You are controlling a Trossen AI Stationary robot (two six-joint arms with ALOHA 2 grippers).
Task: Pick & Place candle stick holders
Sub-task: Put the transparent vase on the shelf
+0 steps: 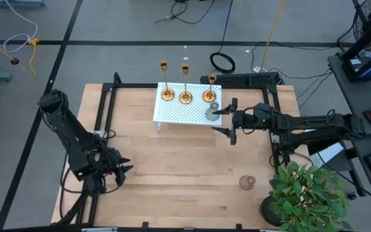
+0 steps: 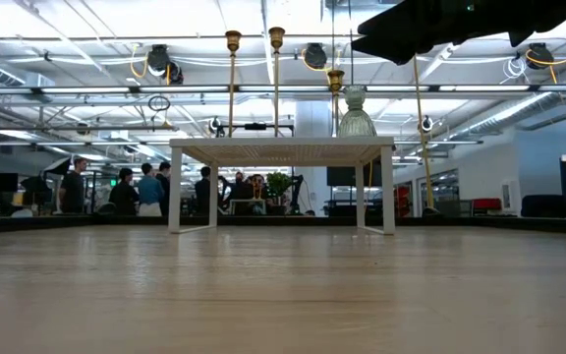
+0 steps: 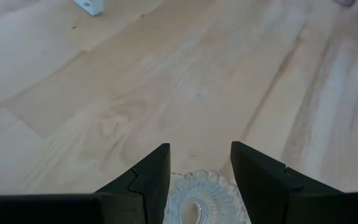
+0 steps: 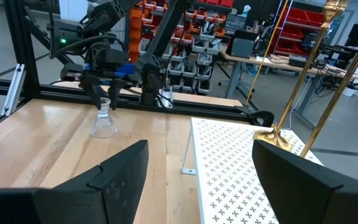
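Three gold candle stick holders [image 1: 185, 82] are standing upright in a row along the far edge of the white perforated stand [image 1: 179, 113], all three already on it. A clear glass holder [image 1: 212, 113] is sitting on the stand's right end, just beside the rightmost gold one. Judging from that, the placing of the gold pieces looks finished.

What looks left: a second clear glass holder [image 4: 103, 121] is resting on the bare wooden table [image 1: 172, 174], well to the left of the stand and under the left gripper [image 1: 110, 169]. That gripper's fingers are spread apart and hanging over the glass piece without touching it; in its own wrist view only the scalloped rim of the glass is showing between the fingers. A small pinkish object [image 1: 247, 183] is also lying on the table, well apart from the stand and near a potted plant [image 1: 304, 196]; it is too small to identify.

The right gripper [image 1: 230, 121] is hovering just off the stand's right end, jaws wide apart and holding nothing.

Hard to make out: the low view is cutting off the right gripper at the top edge, and the stand's top surface is hidden edge-on there. The stand's far-edge holders are probably fully seated, though their bases are only partly visible from the right wrist. People are standing in the room beyond the table.
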